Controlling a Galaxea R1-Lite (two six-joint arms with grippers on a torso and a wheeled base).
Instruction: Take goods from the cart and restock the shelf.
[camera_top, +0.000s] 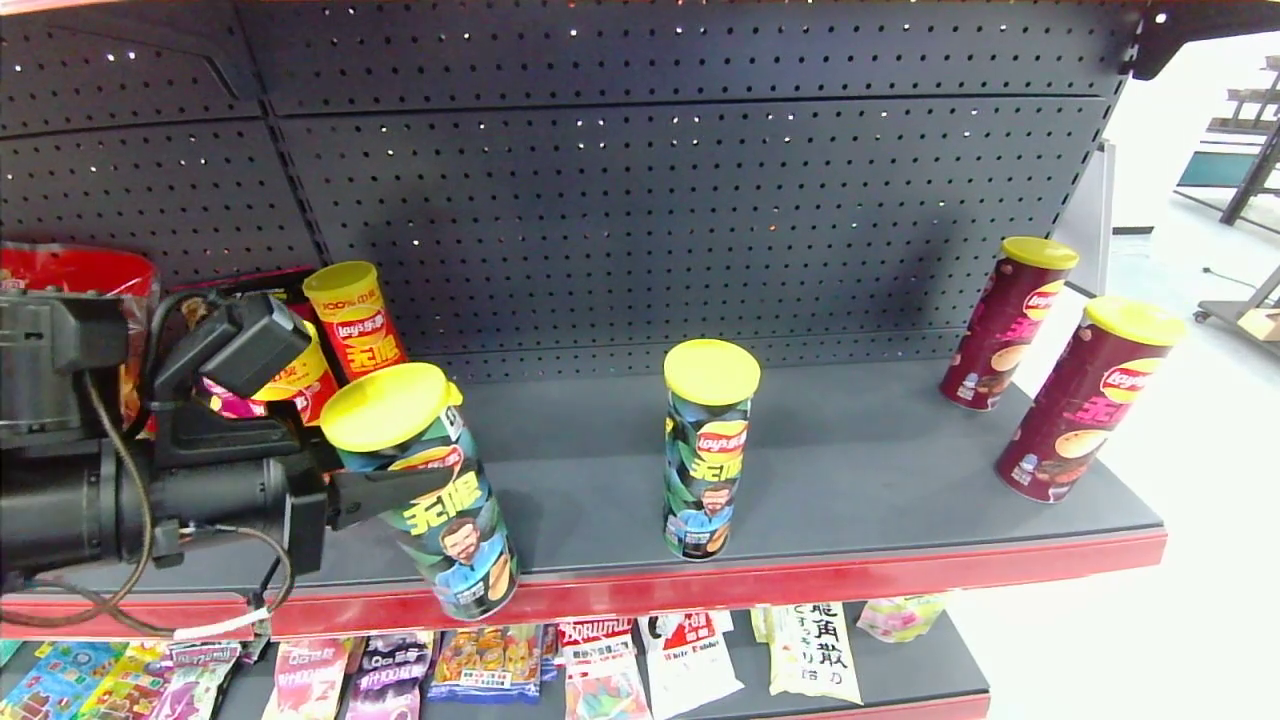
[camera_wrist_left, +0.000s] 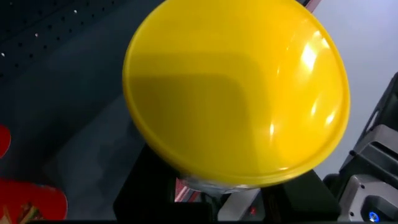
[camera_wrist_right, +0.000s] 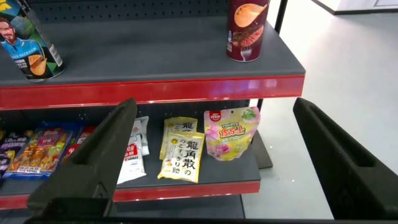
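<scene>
My left gripper (camera_top: 400, 487) is shut on a green and blue chip can (camera_top: 455, 520) with a yellow lid (camera_wrist_left: 236, 93). The can tilts, and its base is level with the red front lip (camera_top: 850, 573) at the left of the dark shelf (camera_top: 850, 470). A matching can (camera_top: 708, 460) stands upright mid-shelf, apart from the held one. My right gripper (camera_wrist_right: 217, 168) is open with nothing between its fingers, low in front of the shelf's right end. Beyond it are the green can (camera_wrist_right: 31, 40) and a maroon can (camera_wrist_right: 247, 28).
Two maroon cans (camera_top: 1005, 325) (camera_top: 1085, 400) stand upright at the shelf's right end. Red and yellow cans (camera_top: 355, 320) stand at the back left behind my left arm. Snack bags (camera_wrist_right: 186, 155) lie on the lower shelf. A pegboard back wall (camera_top: 700, 200) closes the rear.
</scene>
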